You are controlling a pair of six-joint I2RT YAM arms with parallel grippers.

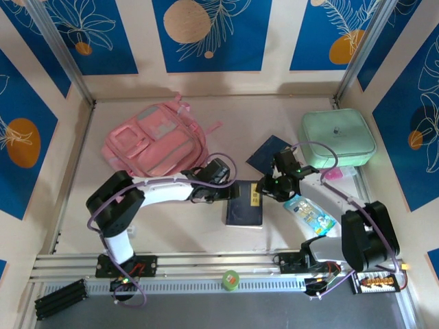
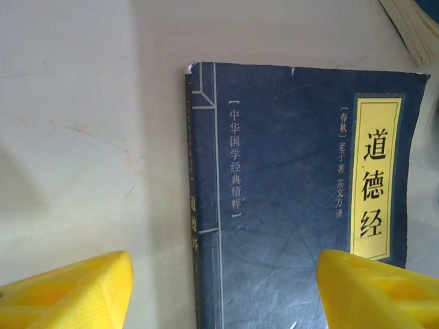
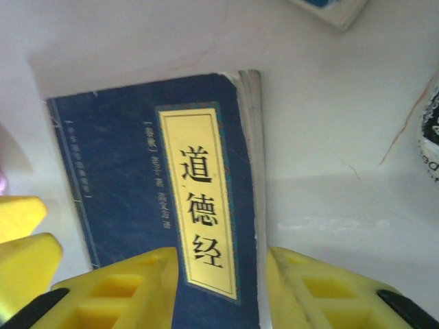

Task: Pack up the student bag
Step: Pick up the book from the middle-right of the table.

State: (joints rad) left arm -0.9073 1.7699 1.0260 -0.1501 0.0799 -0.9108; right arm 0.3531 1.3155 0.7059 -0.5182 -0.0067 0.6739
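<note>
Lying one to the scene, the student bag [image 1: 154, 140] sits front-up, up and left of the labelled book [image 1: 243, 209], apart from it. Two dark blue books show: this one with a yellow title label, and a plain one [image 1: 269, 154] just above and right of it. The left gripper [image 2: 226, 281] stands open wide over the labelled book's spine corner, one finger over bare table, the other over the cover, holding nothing. The right gripper [image 3: 223, 274] is open more narrowly, straddling that book's page edge; whether the pads touch, I cannot tell. One printed packet [image 1: 312, 214] lies right of the book, one mint-green case [image 1: 337, 137] further up and right. The table [image 1: 171, 226] is pale, walled by blue patterned panels [image 1: 212, 27].
</note>
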